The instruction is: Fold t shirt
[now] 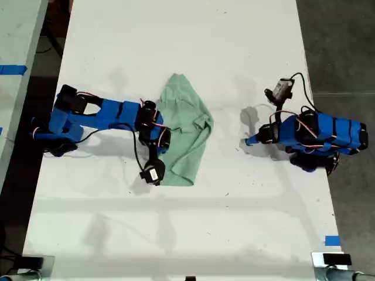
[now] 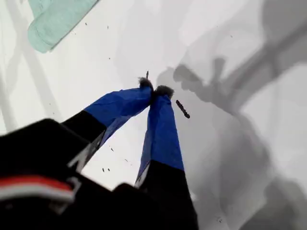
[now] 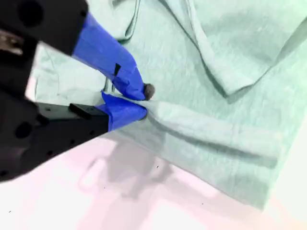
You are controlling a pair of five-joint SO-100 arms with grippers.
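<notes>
The pale mint-green t shirt (image 1: 187, 126) lies bunched and wrinkled in the middle of the white table (image 1: 187, 47), narrowing toward the far end. My second gripper (image 1: 166, 139) sits at the shirt's edge on the exterior view's left. In the second wrist view it (image 3: 141, 100) is shut on a pinched ridge of the shirt (image 3: 216, 57). My first gripper (image 1: 251, 140) rests low over bare table on the exterior view's right, apart from the cloth. Its blue tips (image 2: 154, 91) meet with nothing between them, and only a corner of the shirt (image 2: 53, 19) shows far off.
A strip of blue tape (image 1: 332, 240) marks the table near the exterior view's right edge. Dark floor (image 1: 340, 47) runs along that side. Another pale surface with blue tape (image 1: 12, 70) stands at the exterior view's left. A small dark speck (image 2: 183, 109) lies by the first gripper's tips.
</notes>
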